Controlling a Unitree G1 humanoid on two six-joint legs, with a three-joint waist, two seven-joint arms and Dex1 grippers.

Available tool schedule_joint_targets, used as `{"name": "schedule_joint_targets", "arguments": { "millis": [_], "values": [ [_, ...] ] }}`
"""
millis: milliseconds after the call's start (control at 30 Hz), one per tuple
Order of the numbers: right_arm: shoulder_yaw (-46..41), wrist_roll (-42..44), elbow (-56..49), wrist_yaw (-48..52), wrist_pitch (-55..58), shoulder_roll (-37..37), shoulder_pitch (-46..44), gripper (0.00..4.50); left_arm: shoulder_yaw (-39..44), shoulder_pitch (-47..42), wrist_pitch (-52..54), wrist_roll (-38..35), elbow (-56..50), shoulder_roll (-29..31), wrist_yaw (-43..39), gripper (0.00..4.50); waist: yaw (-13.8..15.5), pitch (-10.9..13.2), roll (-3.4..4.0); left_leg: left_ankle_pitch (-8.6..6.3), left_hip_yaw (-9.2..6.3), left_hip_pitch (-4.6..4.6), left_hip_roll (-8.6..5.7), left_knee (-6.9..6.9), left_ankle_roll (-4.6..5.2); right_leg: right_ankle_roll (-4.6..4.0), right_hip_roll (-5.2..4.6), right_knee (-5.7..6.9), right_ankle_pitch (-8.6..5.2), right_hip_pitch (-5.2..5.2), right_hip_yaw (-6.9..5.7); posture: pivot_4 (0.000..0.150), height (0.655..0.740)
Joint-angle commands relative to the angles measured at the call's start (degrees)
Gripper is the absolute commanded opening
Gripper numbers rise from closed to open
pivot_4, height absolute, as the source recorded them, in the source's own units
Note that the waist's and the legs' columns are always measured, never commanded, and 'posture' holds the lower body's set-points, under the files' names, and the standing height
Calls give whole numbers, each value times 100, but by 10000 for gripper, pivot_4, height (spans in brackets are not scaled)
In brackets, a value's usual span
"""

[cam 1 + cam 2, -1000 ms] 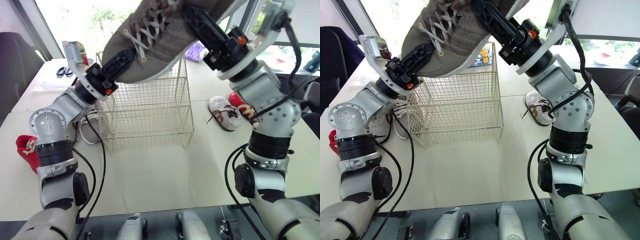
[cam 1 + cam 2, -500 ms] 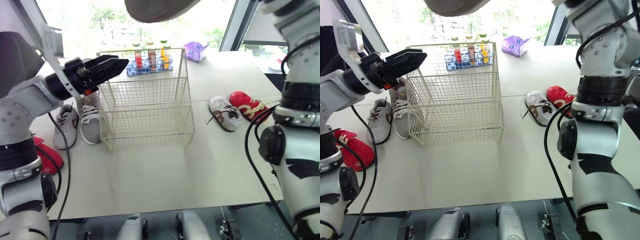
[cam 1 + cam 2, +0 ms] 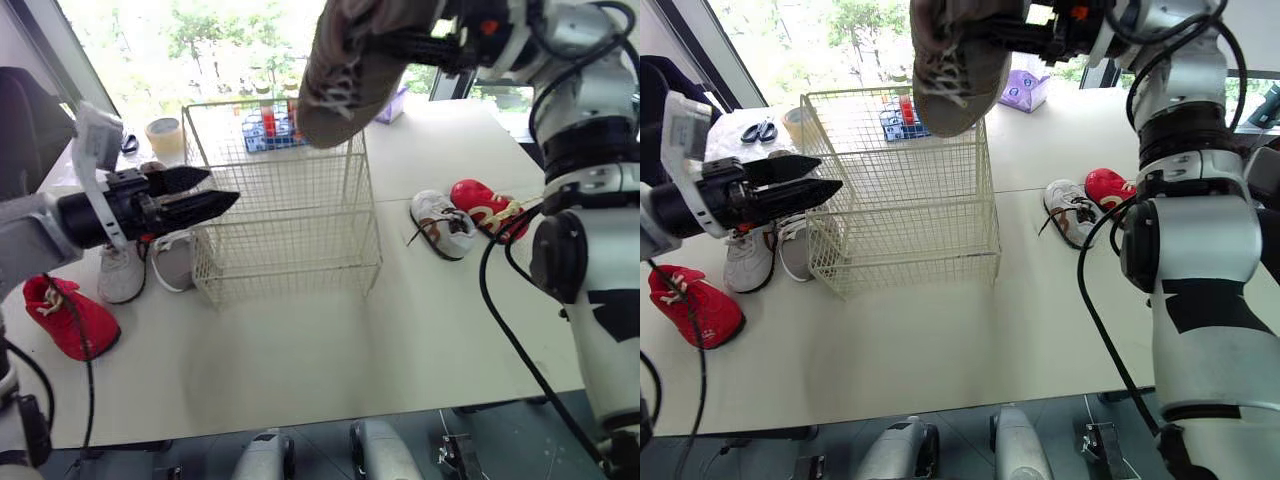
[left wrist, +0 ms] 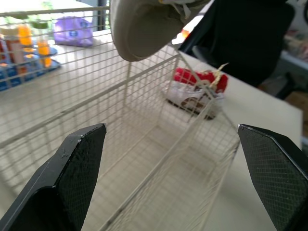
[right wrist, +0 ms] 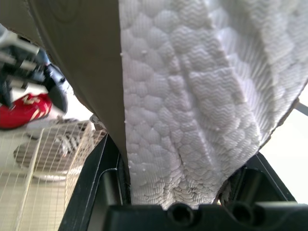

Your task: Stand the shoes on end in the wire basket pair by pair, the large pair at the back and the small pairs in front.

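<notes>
Loads of daylight pouring in from the windows [image 3: 190, 40] at the back, and they're pretty much blown out to white. So the grey shoe [image 3: 345, 70] held up against them is backlit and reads dark. The worktop [image 3: 300, 360] is evenly lit, with just a soft, faint shadow in front of the wire basket [image 3: 290, 240]. The head views bend a bit at the edges, and the window frames [image 3: 45, 55] lean. In the left wrist view, the fingers [image 4: 67, 183] of the left gripper [image 4: 171, 126] look fairly sharp and the far stuff is hazy. In the right wrist view, the sole [image 5: 192, 96] texture is crisp and everything behind it is mushy.
</notes>
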Motion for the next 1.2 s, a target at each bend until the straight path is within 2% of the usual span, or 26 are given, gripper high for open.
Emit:
{"name": "schedule_joint_targets", "arguments": {
  "millis": [33, 167, 400, 533, 700, 733, 1000, 1200],
  "values": [
    [-92, -235, 333, 87, -202, 82, -238, 17867, 226, -120, -116, 192, -272, 712, -453, 44571, 18, 0, 0, 0, -2, 0, -1, 1, 0, 0, -1, -1, 0, 1, 0, 1500, 7400],
    [-112, -386, 566, 328, -65, 211, -268, 17867, 201, -168, -176, 212, -206, 989, -698, 44571, 84, 0, 1, 0, -2, 0, -4, 1, 0, 0, -3, -4, 0, 3, -2, 1500, 7400],
    [-13, -894, 945, 136, 100, 474, -284, 17867, 73, -50, -284, 312, -205, 745, -666, 44571, 74, 1, 1, 0, -5, 0, -3, -1, -1, 0, -2, -2, 0, 1, -2, 1500, 7400],
    [-30, -1196, 1098, -364, -105, 594, -163, 17867, 38, -37, -331, 394, -138, 597, -628, 44571, 72, 1, 1, 0, -5, -1, -2, -1, -2, 0, -1, 0, 0, -1, -2, 1500, 7400],
    [-170, -1266, 1142, -482, -63, 612, -140, 43313, 37, 14, -364, 456, -144, 464, -585, 45000, 74, 1, 2, 0, -4, -2, -2, -1, -2, 0, -2, -1, 0, -2, -2, 1500, 7400],
    [-191, -1274, 1140, -495, -64, 606, -136, 44637, 31, 18, -374, 477, -137, 451, -590, 45000, 73, 1, 1, 0, -5, -2, -2, -1, -2, 0, -2, -1, 0, -1, -2, 1500, 7400],
    [-375, -1290, 1058, -461, -66, 432, -120, 44637, -77, -8, -424, 599, -83, 287, -594, 45000, 70, 1, 1, 0, -4, -2, -2, 0, -2, 0, -1, 0, 0, -1, -3, 1500, 7400],
    [-539, -1151, 755, 150, 26, 65, -105, 44637, -130, 6, -469, 742, 104, 235, -715, 45000, 76, 1, 2, 0, -3, -2, -2, 1, -2, 0, -1, 0, 0, -1, -5, 1500, 7400]
  ]
}}
